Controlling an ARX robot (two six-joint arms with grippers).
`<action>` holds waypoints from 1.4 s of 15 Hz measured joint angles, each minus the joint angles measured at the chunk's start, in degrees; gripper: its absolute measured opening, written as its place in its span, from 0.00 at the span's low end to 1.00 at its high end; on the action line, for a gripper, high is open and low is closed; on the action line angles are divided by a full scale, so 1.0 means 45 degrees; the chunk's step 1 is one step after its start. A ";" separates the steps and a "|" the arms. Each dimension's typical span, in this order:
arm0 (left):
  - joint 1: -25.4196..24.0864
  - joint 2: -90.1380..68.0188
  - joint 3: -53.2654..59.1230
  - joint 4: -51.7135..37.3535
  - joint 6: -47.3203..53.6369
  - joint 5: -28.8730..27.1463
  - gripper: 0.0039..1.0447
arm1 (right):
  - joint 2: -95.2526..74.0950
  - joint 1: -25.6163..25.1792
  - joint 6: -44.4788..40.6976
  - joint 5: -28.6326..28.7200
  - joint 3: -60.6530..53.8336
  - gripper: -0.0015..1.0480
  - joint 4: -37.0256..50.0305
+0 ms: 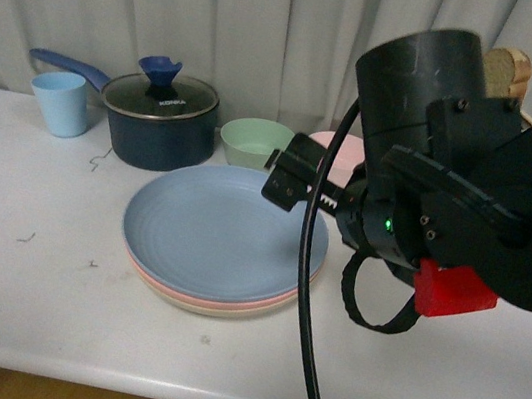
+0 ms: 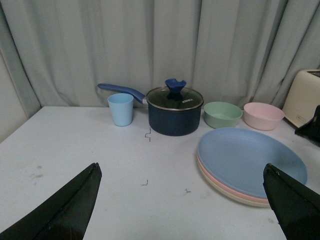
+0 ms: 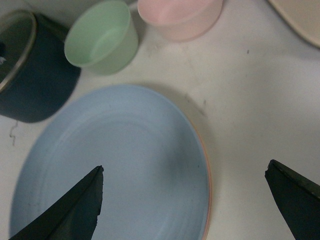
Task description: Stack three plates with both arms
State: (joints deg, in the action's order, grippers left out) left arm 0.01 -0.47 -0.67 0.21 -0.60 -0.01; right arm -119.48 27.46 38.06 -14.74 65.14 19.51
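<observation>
Front view first: I see on the white table, from left to right along its back edge, a light blue cup, a dark blue pot with a glass lid and a long blue handle, a green bowl and a pink bowl that is half hidden by my right arm.

Nearer to the middle of the table stand the three plates as one stack. The light blue plate is on top, the pink plate shows only as a thin rim under it, and the cream plate is at the bottom.

My right gripper hangs above the right rim of the stack. Its two fingers stand wide apart and nothing is between them; one fingertip is over the blue plate, the other is over bare table.

My left gripper is outside the front view, well apart from the stack. Its fingers are also spread wide and hold nothing.

At the far right stands a cream toaster.
</observation>
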 joint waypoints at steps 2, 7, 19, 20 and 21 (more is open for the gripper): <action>0.0000 0.0000 0.0000 0.0000 -0.0005 0.0000 0.94 | 0.0971 0.0068 -0.0228 -0.1083 -0.0262 0.94 0.0481; 0.0000 0.0000 0.0000 0.0005 -0.0005 0.0000 0.94 | 0.5289 -0.2487 -0.7674 -0.0767 -0.7839 0.37 1.0690; 0.0000 0.0000 0.0000 0.0000 -0.0005 -0.0024 0.94 | 1.8253 -0.6164 -0.8378 0.3094 -1.4324 0.02 0.3730; 0.0000 0.0000 0.0000 0.0000 0.0000 -0.0015 0.94 | 1.8612 -0.6188 -0.8378 0.3123 -1.4324 0.02 0.3444; 0.0000 0.0000 0.0000 -0.0005 -0.0005 -0.0005 0.94 | 1.9127 -0.6159 -0.8383 0.3245 -1.4328 0.02 0.2963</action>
State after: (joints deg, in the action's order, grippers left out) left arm 0.01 -0.47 -0.67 0.19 -0.62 -0.03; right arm -33.41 -0.25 0.34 -0.14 0.67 32.84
